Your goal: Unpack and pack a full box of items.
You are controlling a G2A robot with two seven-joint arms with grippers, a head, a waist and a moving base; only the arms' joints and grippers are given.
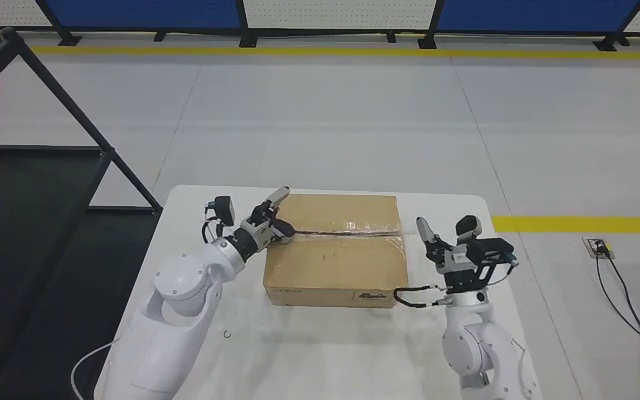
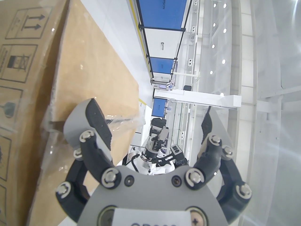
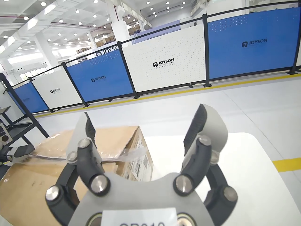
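A closed brown cardboard box point(image 1: 338, 250) sits in the middle of the white table point(image 1: 330, 350), its top flaps joined by clear tape along the seam point(image 1: 345, 235). My left gripper point(image 1: 278, 203) is open at the box's left end, level with the top seam; in the left wrist view one finger point(image 2: 97, 123) lies against the taped edge of the box point(image 2: 77, 71). My right gripper point(image 1: 446, 229) stands open just off the box's right end, holding nothing. The right wrist view shows the box point(image 3: 112, 147) below and beyond the open right gripper point(image 3: 143, 128).
A black metal frame point(image 1: 70, 120) stands off the table's left side. The table's front strip is bare apart from a tiny dark speck point(image 1: 229, 334). Blue and white fence panels point(image 1: 330, 15) line the far floor.
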